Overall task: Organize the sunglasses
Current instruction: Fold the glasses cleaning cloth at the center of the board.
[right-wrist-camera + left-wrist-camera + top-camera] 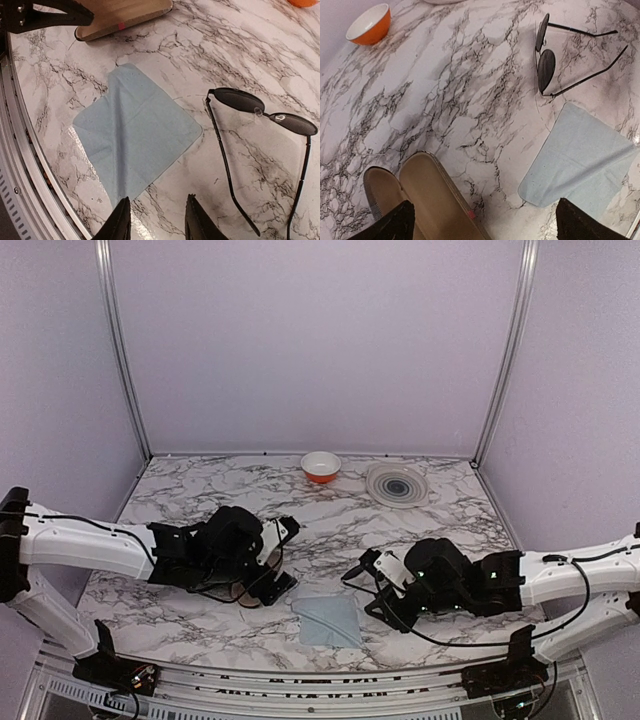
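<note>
The left gripper (485,207) hangs with its jaws wide apart, clasping nothing. Just below it, against the finger on the left of its wrist view, lies the plaid case (427,195). The case is open and its tan lining is bare. A small red tab (471,215) on its rim is too small to read. Ahead of the other finger, a pale blue cloth (580,160) lies flat on the marble table (445,100). Beyond the cloth on that same side rest the sunglasses (547,65), temple arms unfolded, near the cloth but not touching it. Farthest off, forward and to the left, sits an orange bowl (370,24) showing its white inside.

The right gripper (157,199) has its jaws partly apart, with nothing between them. The cloth is straight ahead of it, and the sunglasses are ahead to its right, temples pointing back toward it. The case lies beyond the cloth.
</note>
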You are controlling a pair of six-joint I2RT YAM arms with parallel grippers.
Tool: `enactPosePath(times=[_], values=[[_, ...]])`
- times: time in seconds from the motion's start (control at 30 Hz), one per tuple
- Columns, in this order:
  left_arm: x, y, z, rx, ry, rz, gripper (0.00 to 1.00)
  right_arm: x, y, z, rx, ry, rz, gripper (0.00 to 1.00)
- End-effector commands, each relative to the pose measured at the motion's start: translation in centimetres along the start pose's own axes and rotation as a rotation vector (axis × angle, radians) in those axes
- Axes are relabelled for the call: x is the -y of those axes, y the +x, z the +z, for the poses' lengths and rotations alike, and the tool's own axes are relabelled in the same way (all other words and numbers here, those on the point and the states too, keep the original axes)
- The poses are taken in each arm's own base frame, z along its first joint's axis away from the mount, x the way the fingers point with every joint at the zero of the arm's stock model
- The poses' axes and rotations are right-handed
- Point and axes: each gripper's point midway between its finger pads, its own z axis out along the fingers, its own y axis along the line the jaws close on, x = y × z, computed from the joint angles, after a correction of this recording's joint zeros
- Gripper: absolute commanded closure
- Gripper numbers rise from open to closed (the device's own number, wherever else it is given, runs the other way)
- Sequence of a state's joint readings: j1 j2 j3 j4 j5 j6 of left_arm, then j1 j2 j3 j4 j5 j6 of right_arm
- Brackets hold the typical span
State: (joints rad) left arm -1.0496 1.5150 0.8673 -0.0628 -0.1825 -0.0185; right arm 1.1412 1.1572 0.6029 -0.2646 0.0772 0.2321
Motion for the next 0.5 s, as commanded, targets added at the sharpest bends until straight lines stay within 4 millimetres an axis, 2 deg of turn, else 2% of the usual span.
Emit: enactPosePath(times=[0.0, 0.13, 0.17, 0.2, 0.23, 0.27, 0.33, 0.4, 0.47], values=[[-1.4, -3.2, -3.2, 0.242, -0.078, -0.026, 0.01, 1.1, -3.7, -1.5, 0.143, 0.081, 0.010, 0.63], [1.6, -2.1, -3.5, 0.276, 0.063, 0.104, 0.02, 3.2, -7.1, -3.4, 0.230, 0.228, 0.047, 0.60], [2.4, -1.8, -3.7, 0.294, 0.092, 0.146, 0.03, 4.2, -7.8, -4.0, 0.255, 0.285, 0.090, 0.55], [3.5, -1.3, -3.8, 0.300, 0.132, 0.187, 0.05, 5.6, -8.0, -4.8, 0.280, 0.364, 0.156, 0.38], [4.3, -0.9, -3.9, 0.299, 0.158, 0.234, 0.08, 6.9, -8.1, -5.5, 0.307, 0.432, 0.225, 0.17], [5.1, -0.4, -4.0, 0.297, 0.182, 0.281, 0.10, 7.7, -8.1, -6.1, 0.335, 0.471, 0.285, 0.03], [7.0, 0.9, -4.4, 0.303, 0.239, 0.419, 0.13, 7.4, -8.5, -6.3, 0.364, 0.418, 0.279, 0.00], [8.3, 1.7, -4.6, 0.305, 0.284, 0.488, 0.14, 6.8, -8.8, -6.3, 0.393, 0.364, 0.247, 0.00], [9.4, 2.4, -4.5, 0.301, 0.336, 0.543, 0.22, 6.3, -8.5, -6.2, 0.405, 0.327, 0.214, 0.00]])
